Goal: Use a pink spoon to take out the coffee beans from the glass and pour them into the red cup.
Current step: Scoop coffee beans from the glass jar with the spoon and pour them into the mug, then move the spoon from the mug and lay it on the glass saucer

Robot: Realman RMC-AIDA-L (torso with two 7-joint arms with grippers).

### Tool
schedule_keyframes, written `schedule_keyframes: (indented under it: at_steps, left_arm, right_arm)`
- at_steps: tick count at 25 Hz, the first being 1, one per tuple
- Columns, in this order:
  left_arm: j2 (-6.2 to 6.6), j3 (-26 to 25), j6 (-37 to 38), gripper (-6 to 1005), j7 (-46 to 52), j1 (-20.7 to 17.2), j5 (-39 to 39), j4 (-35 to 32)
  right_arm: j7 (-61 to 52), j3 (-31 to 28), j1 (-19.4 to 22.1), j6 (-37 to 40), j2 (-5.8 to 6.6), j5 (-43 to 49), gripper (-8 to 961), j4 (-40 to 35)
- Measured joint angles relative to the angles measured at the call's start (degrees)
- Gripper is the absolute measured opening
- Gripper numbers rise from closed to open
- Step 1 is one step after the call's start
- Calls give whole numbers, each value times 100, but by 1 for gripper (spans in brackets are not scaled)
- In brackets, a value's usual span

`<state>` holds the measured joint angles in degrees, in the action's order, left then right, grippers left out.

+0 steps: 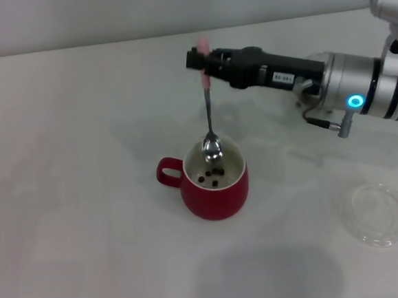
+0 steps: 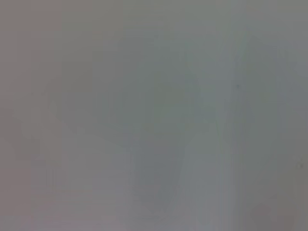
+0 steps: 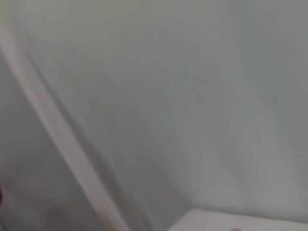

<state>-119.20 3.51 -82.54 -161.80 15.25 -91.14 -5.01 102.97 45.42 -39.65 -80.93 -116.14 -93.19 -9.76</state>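
In the head view my right gripper is shut on the pale pink handle of the pink spoon. The spoon hangs straight down, its metal bowl just over the far rim of the red cup. A few dark coffee beans lie on the cup's cream inside. The cup's loop handle points to the left. The glass is out of view. My left gripper does not show in any view. Both wrist views show only blurred pale surface.
A flat shallow clear round dish lies on the white table at the right, in front of my right arm.
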Motion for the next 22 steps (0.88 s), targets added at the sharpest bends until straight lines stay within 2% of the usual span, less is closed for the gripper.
schedule_keyframes:
  at_steps: [8, 22]
  left_arm:
    - [12, -16, 3, 470, 0, 24, -27, -6]
    - [19, -24, 62, 471, 0, 31, -45, -52]
  right_arm:
    - [-896, -11, 354, -551, 58, -484, 138, -81]
    - [-978, -77, 1931, -885, 138, -991, 139, -1012]
